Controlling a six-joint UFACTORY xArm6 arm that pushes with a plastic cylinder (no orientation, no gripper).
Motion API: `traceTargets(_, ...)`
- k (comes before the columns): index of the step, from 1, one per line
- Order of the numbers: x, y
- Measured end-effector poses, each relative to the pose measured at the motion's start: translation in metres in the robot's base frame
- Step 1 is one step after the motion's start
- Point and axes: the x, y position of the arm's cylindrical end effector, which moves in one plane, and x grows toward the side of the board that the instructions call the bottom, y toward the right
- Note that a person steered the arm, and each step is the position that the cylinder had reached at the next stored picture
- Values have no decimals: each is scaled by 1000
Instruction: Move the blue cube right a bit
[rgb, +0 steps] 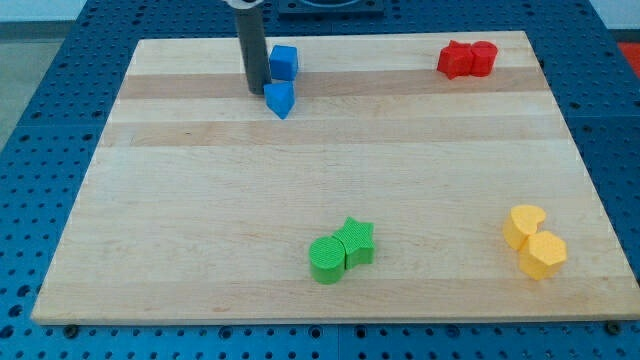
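The blue cube (284, 62) sits near the view's top, left of centre, on the wooden board (200, 200). A second blue block (280, 99), wedge-like in shape, lies just below it. My tip (257, 91) rests on the board just left of both blue blocks, level with the gap between them and close to the lower one. The dark rod rises straight up out of the view's top.
Two red blocks (466, 59) touch each other at the view's top right. A green cylinder (326, 259) and a green star (357, 241) touch at the bottom centre. Two yellow blocks (533, 241) sit at the bottom right. A blue perforated table surrounds the board.
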Motion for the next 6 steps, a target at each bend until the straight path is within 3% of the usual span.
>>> traceTargets(1,-21,-18)
traceTargets(2,-58,-3)
traceTargets(3,-65,10)
traceTargets(6,0,80)
